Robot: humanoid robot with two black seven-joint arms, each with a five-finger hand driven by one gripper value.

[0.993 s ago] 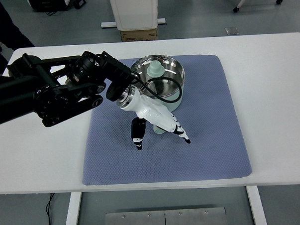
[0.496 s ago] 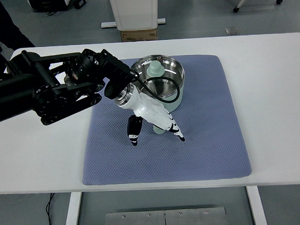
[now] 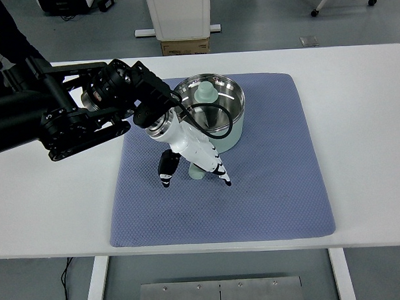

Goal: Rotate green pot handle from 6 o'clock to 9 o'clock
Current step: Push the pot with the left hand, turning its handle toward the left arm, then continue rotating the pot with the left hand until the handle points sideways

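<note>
A pale green pot (image 3: 215,119) with a steel inside stands on the blue mat (image 3: 268,187), a pale green knobbed piece (image 3: 205,91) resting at its far rim. Its short handle (image 3: 196,171) sticks out toward the lower left, at about 7 o'clock. My left hand (image 3: 191,170), white with black fingertips, hangs over the handle; the thumb (image 3: 166,170) is on the handle's left and the other fingers (image 3: 216,169) on its right. The fingers are spread around the handle, and I cannot see them clamped on it. The right arm is out of sight.
The mat lies on a white table (image 3: 365,129). My black left arm (image 3: 59,119) crosses the table's left part. A white cabinet and a cardboard box (image 3: 184,46) stand beyond the far edge.
My left hand has moved to the left over the mat. The pot's handle has swung with it, from about 6 o'clock toward 7 o'clock.
</note>
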